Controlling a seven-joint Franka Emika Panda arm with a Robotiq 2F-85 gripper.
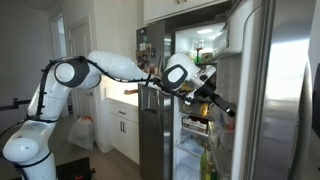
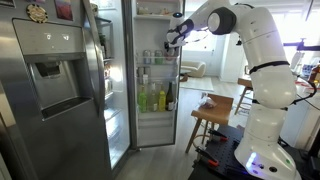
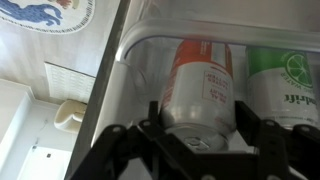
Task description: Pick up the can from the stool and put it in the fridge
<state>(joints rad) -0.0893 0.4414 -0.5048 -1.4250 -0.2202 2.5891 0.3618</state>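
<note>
You can read almost nothing here. In the wrist view the can (image 3: 198, 85) carries a white panel of small print, too blurred to make out. The green can (image 3: 290, 85) beside it shows a lime sign and a few unclear letters.

Cannot read the blurred print on the can (image 3: 198, 80); lower part lost behind the end effector (image 3: 196, 140) and its fingers (image 3: 118, 150). Beside it, a green-labelled can (image 3: 290, 85), cut off by the right edge. In the first exterior view, too small to pick out the can inside the fridge (image 2: 60, 120).
</note>
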